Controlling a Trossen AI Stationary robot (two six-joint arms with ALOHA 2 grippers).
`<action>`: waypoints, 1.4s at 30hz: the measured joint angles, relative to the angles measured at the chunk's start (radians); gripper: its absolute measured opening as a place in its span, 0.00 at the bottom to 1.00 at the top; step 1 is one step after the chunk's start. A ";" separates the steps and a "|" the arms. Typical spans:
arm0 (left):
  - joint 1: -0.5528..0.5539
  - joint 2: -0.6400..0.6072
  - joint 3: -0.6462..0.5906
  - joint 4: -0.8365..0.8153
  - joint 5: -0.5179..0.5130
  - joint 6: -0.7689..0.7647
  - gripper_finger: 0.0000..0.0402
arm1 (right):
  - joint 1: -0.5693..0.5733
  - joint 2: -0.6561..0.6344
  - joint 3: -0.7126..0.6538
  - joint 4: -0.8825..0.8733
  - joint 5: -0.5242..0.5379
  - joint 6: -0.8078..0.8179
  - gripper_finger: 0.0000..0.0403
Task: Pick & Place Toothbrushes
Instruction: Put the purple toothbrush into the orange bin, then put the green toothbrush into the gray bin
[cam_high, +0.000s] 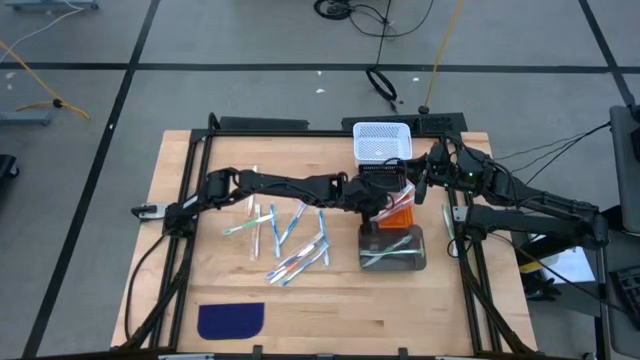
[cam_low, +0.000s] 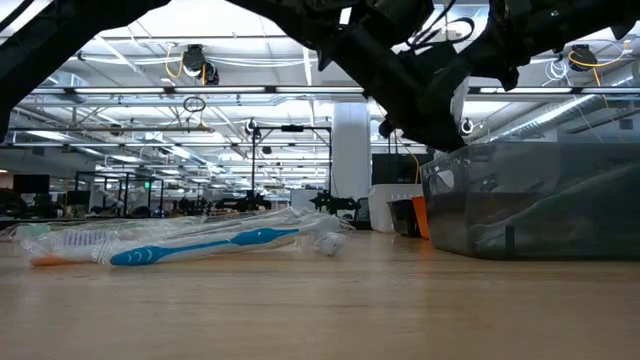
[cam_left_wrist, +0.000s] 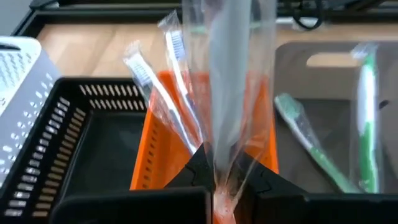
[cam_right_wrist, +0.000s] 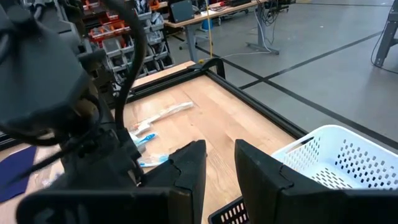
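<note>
Several wrapped toothbrushes (cam_high: 285, 238) lie loose on the wood left of a row of bins: white (cam_high: 382, 140), black (cam_high: 383, 176), orange (cam_high: 403, 214) and a clear grey one (cam_high: 392, 250) with green brushes in it. My left gripper (cam_high: 392, 203) (cam_left_wrist: 221, 193) hangs over the orange bin (cam_left_wrist: 155, 162), shut on a clear-wrapped toothbrush (cam_left_wrist: 233, 74). Two more wrapped brushes (cam_left_wrist: 171, 93) stand slanted inside that bin. My right gripper (cam_high: 422, 180) (cam_right_wrist: 219, 163) is open beside the black and white bins and holds nothing. My left gripper pinches a clear-wrapped toothbrush between its two fingers at the wrapper's orange-red end (cam_left_wrist: 222, 186). The wrapped brush runs on from the fingertips along the fingers' line, over the orange bin, lifted clear of the table. The brush's far end runs out of the wrist picture.
A dark blue cloth patch (cam_high: 230, 320) lies near the table's near edge at the left. A black frame (cam_high: 200, 180) borders the table. The white bin (cam_right_wrist: 348, 158) sits just ahead of my right gripper. Bare wood lies between the loose brushes and the cloth.
</note>
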 joint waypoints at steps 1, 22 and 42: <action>-0.001 0.000 -0.002 -0.009 -0.008 0.000 0.05 | 0.000 0.000 0.000 0.000 0.000 0.000 0.19; -0.008 0.000 -0.002 0.003 -0.012 0.002 0.47 | 0.000 0.000 0.000 -0.011 0.000 0.019 0.19; -0.017 -0.014 -0.002 -0.009 -0.011 -0.002 0.42 | 0.000 0.042 0.122 -0.579 0.028 0.204 0.12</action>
